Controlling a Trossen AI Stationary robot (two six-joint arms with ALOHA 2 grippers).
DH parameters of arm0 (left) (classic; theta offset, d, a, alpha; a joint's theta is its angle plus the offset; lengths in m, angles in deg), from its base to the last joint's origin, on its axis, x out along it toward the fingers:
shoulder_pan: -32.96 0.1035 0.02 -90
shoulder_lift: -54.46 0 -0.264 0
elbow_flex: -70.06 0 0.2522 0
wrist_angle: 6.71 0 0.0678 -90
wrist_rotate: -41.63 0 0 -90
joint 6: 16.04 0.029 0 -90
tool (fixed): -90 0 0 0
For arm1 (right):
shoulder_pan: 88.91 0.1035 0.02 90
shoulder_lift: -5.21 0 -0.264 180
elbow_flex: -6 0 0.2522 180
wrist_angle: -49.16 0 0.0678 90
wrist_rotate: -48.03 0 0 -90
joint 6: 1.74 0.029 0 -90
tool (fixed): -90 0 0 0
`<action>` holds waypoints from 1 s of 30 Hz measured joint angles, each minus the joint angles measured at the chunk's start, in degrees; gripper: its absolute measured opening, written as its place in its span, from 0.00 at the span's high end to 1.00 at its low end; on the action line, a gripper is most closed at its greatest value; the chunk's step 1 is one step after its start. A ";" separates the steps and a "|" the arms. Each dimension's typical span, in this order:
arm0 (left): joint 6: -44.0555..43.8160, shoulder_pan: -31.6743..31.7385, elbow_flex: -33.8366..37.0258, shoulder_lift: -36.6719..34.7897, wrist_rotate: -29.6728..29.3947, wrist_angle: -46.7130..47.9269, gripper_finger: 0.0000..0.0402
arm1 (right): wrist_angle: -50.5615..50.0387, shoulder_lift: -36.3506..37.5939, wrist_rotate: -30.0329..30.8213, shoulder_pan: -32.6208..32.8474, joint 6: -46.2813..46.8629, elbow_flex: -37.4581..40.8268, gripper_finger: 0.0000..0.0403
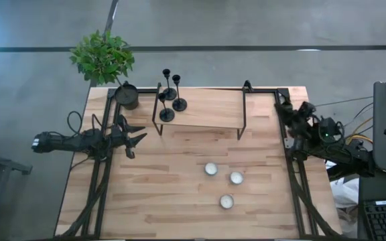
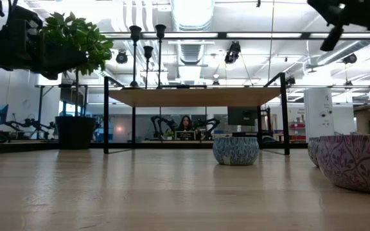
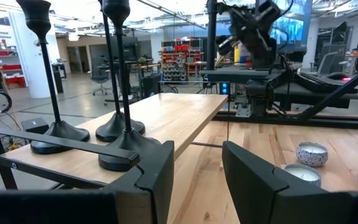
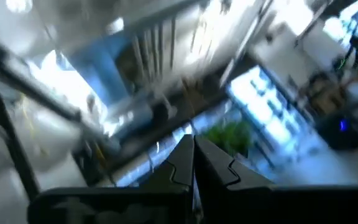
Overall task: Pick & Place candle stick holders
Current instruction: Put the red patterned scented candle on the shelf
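Three black candlesticks (image 1: 171,104) stand by their round bases on the left part of a raised wooden shelf (image 1: 210,110). They also show in the left wrist view (image 3: 122,127) and the low view (image 2: 148,51). Three silvery-white tealight cups (image 1: 224,182) sit on the table's middle right. My left gripper (image 1: 138,142) is open and empty above the table, left of the shelf, facing the candlesticks (image 3: 197,180). My right gripper (image 1: 285,106) is shut and empty, raised by the shelf's right end (image 4: 194,152).
A dark plant pot (image 1: 127,96) with a green plant stands at the table's far left corner, beside the shelf. The shelf's black metal legs (image 1: 243,114) rise from the table. Black frame rails (image 1: 102,181) run along both table sides. Bare wood lies left of the cups.
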 joint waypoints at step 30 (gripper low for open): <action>0.00 0.02 0.00 0.00 0.00 0.00 0.65 | -66.64 -49.88 14.73 38.50 12.91 -49.51 0.98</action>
